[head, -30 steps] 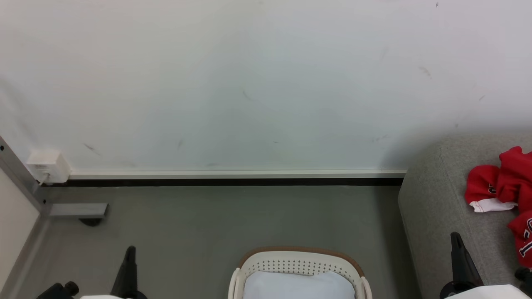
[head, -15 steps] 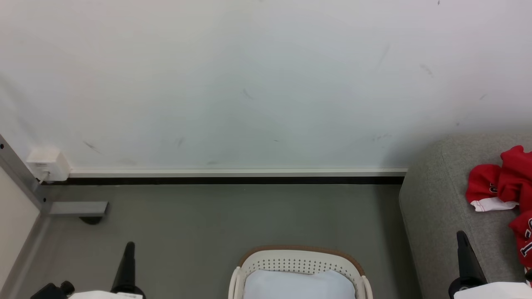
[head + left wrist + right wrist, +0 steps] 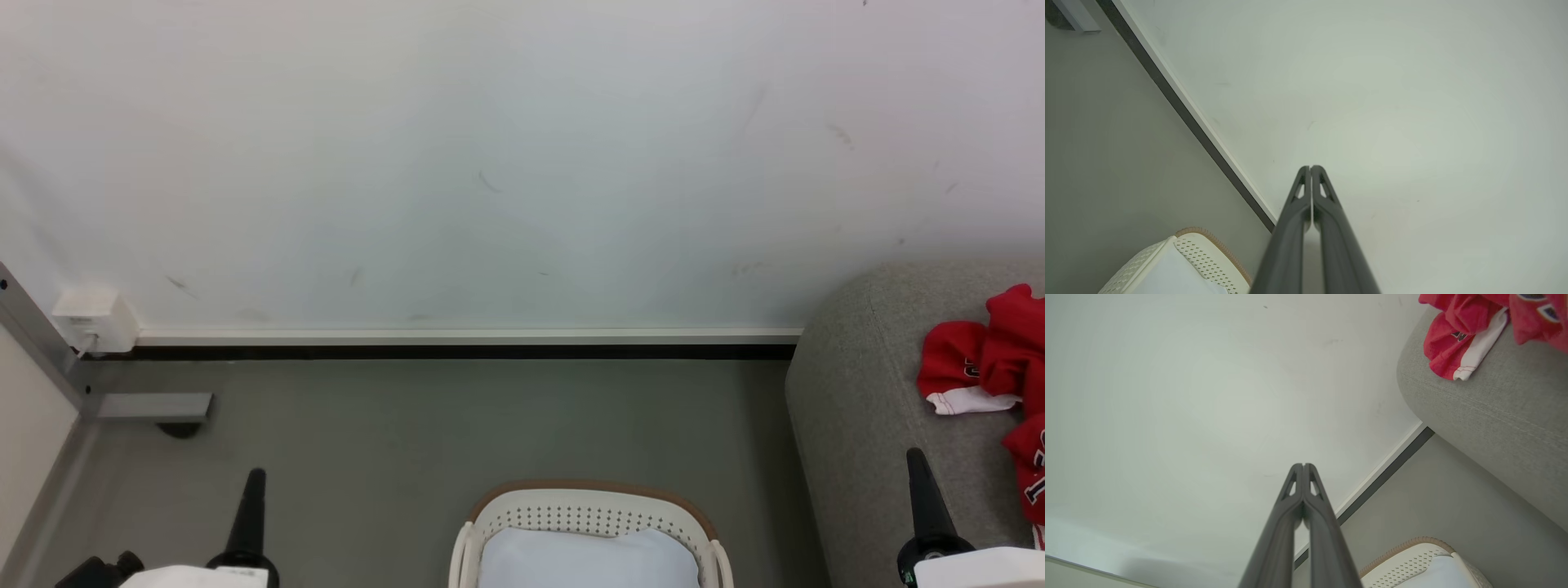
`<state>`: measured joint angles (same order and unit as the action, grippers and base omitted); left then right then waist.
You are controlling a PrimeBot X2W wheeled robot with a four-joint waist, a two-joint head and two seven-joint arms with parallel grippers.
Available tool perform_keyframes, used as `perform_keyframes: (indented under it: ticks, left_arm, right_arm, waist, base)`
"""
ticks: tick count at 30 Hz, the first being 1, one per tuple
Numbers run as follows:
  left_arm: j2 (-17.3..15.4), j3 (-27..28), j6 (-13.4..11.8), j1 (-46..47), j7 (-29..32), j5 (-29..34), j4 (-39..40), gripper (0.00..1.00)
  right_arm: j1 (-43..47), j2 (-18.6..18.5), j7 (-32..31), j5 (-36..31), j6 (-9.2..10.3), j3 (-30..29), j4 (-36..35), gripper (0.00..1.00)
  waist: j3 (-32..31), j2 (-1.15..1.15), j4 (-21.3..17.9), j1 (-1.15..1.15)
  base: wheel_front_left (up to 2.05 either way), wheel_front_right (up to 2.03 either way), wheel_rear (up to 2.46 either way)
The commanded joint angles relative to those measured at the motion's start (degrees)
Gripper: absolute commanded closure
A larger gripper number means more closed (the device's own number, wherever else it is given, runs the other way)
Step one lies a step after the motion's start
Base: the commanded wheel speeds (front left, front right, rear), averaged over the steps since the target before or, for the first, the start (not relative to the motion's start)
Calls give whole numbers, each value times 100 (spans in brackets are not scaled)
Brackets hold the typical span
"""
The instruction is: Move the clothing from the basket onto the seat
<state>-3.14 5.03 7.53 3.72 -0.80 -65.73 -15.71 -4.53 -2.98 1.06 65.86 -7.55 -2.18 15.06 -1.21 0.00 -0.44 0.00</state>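
The red clothing [image 3: 992, 359] with white trim lies crumpled on the grey seat [image 3: 857, 408] at the right edge; it also shows in the right wrist view [image 3: 1457, 335] on the seat [image 3: 1494, 412]. The white basket [image 3: 588, 516] with a brown rim stands on the floor at bottom centre, holding only its pale inner pad [image 3: 584, 559]; its corner shows as basket [image 3: 1200, 261] and basket [image 3: 1412, 559]. My left gripper [image 3: 256, 475] is shut at lower left, left of the basket. My right gripper [image 3: 914, 455] is shut at lower right, in front of the seat. Both fingers meet in gripper [image 3: 1310, 167] and gripper [image 3: 1303, 464].
A white wall [image 3: 490, 163] with a dark baseboard [image 3: 457, 353] runs behind the grey floor [image 3: 408, 433]. A white wall box [image 3: 94, 320] and a metal frame foot [image 3: 151, 407] sit at the left.
The head view has drifted slightly, so everything sits a little higher. Both grippers stay shut; the right one shows a bit further right.
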Motion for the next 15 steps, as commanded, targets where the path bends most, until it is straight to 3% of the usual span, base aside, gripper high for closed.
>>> perform_keyframes:
  ticks: [1, 15]
  left_arm:
    - [-26, 37, -4, 137, 61, -209, 78, 100]
    - [-14, 77, -5, 179, 245, -876, 101, 100]
  right_arm:
    - [-125, -36, -49, 220, 6, -45, -59, 100]
    - [-160, -35, -234, 895, 7, -143, -77, 100]
  waist:
    - [5, 0, 2, 0]
    - [34, 0, 11, 0]
  base:
    - [0, 0, 0]
    - [0, 0, 0]
